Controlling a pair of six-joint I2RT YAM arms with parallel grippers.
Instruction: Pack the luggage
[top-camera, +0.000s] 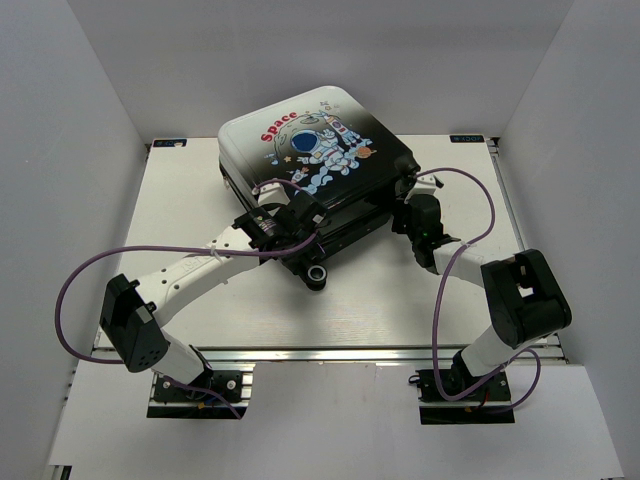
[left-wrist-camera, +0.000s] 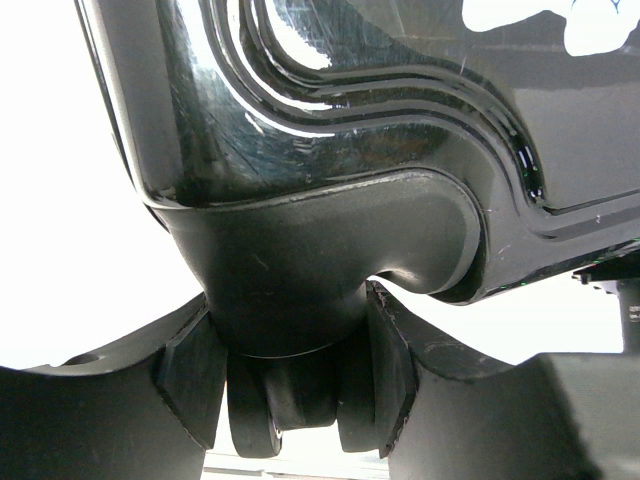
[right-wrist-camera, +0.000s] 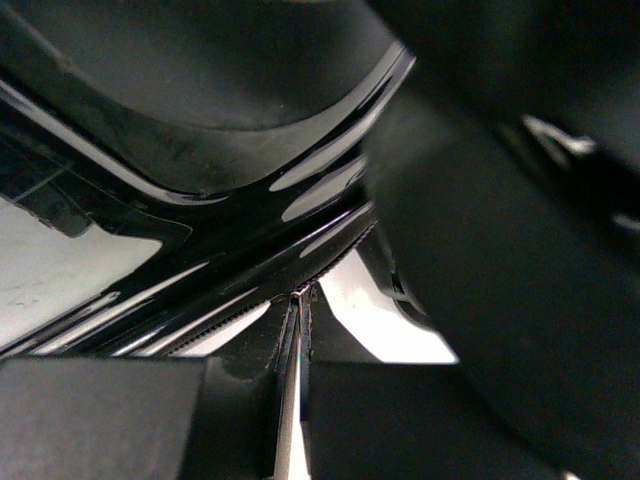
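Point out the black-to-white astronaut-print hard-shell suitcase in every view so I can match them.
Top external: black-to-white hard-shell astronaut-print suitcase lies mid-back on the white table, print up.
Left wrist: its black corner fills the top; black wheel between the fingers.
Right wrist: glossy black shell close up, filling the frame.
Shared landmark: ribbed glossy black shell edge.

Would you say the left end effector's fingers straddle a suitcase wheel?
Yes, the left end effector has a finger each side of the wheel.

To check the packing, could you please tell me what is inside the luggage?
Only the printed shell of the luggage shows; its lid lies over the base, so the inside is covered and contents cannot be seen.
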